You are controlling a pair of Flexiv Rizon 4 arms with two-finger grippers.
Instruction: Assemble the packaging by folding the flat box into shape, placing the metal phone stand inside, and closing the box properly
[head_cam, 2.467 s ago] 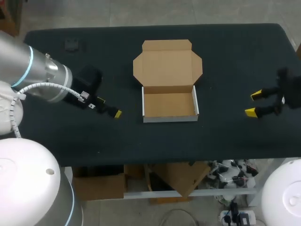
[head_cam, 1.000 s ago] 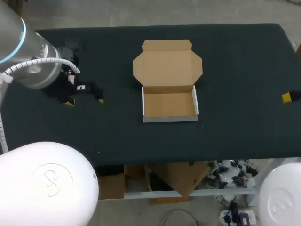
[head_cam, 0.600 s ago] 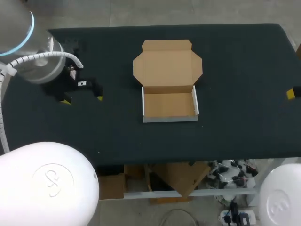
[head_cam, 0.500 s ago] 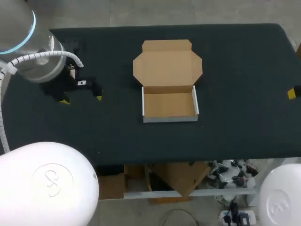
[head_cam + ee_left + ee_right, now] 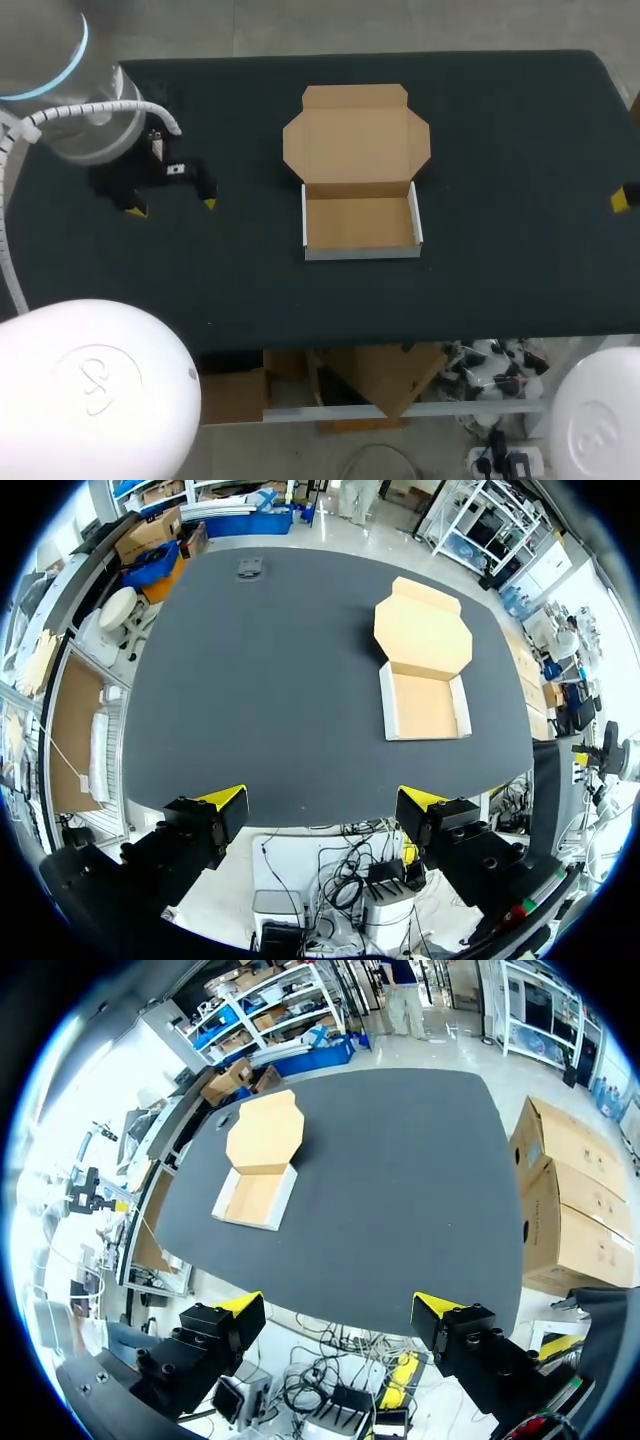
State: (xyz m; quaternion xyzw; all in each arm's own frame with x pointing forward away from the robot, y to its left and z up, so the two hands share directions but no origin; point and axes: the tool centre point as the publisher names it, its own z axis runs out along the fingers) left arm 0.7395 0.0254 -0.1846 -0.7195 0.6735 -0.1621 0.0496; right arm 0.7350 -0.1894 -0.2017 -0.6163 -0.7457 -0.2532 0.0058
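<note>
Centrally, an open cardboard box sits on the black table, its lid flat behind it. Well off to either side, the left gripper and the right gripper hang released, empty.

Silver left arm, blue ring, white cable; apparently black end effector.

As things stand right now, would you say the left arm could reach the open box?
Probably yes: the left tool is open and holds nothing, and only a stretch of table lies between it and the box, so nothing seems to block it.
</note>
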